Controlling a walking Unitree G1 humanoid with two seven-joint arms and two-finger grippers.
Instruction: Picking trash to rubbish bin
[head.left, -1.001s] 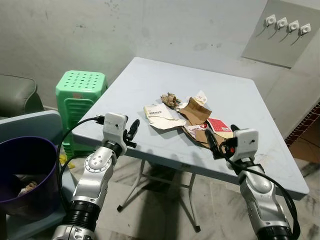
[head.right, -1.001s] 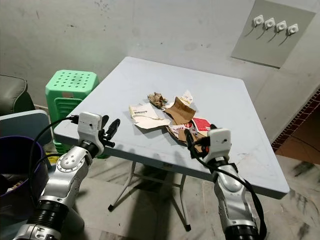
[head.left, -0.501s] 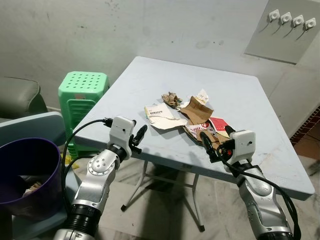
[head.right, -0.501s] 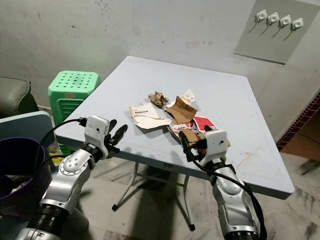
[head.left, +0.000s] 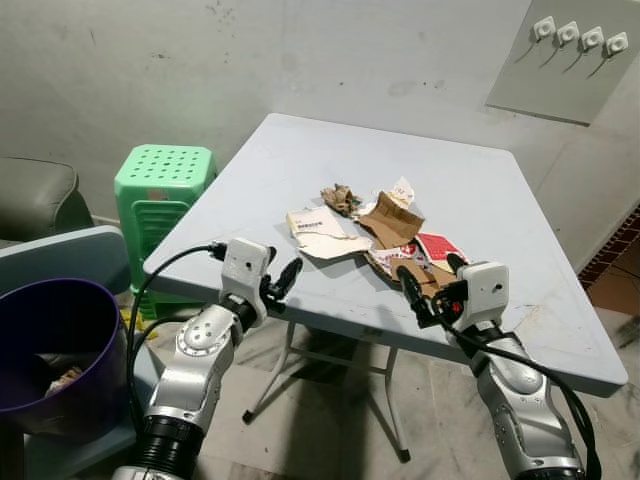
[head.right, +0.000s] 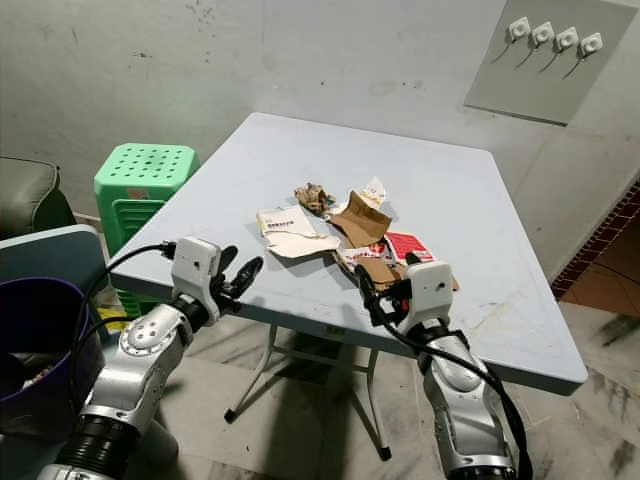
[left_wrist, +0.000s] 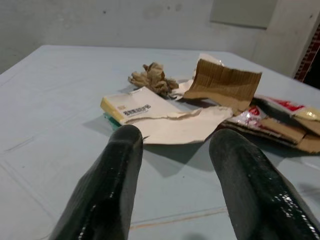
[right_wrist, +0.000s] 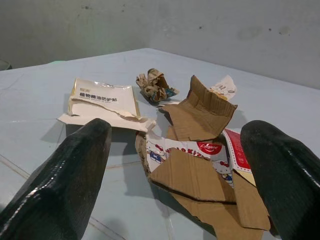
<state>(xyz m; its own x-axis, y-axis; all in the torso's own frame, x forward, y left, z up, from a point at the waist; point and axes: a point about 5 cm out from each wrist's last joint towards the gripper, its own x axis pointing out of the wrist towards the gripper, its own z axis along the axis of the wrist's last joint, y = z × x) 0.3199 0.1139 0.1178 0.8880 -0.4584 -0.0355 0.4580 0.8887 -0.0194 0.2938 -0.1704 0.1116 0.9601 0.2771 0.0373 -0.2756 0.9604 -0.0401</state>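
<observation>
Both grippers (head.left: 283, 279) (head.left: 428, 287) hover open beside trash (head.left: 385, 235).

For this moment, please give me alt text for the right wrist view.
The right gripper, open, faces a pile of trash on a pale blue table: torn brown cardboard, a flattened white box, a crumpled brown paper ball and a red-and-white wrapper.

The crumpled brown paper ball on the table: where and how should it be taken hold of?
Probably pinch the crumpled brown paper ball across its middle, from above. It is a compact, raised wad lying apart on the table, behind the white packet, so fingers can close on both sides. The left end effector, open at the near edge, seems nearer it.
</observation>
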